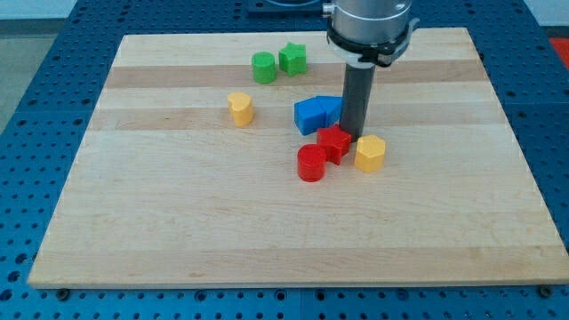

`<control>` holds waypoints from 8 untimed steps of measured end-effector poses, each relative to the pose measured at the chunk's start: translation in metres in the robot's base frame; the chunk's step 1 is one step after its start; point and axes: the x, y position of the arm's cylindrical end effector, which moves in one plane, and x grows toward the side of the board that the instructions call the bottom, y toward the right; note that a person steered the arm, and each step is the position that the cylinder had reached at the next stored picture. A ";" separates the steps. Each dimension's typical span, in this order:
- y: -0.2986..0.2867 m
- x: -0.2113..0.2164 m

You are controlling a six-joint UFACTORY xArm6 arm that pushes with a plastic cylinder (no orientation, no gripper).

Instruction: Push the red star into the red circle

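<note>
Resting on the wooden worktop (178,231), my tip (358,137) sits at the red star's (335,143) upper right edge, between it and a yellow block (370,153). No pincer on this arm; nothing held. Red star touches red circle (311,164) at its lower left. Blue blocks (316,114) just behind. Green pair (277,64) and another yellow block (240,108) well apart.

red star (335,143), red circle (311,164), blue blocks (316,114), pale striped wooden board (178,204)
</note>
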 end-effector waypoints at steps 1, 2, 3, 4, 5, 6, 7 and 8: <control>-0.011 0.013; -0.026 0.028; -0.041 0.042; -0.053 0.057; -0.054 0.073; -0.029 0.081; 0.025 0.077; 0.064 0.064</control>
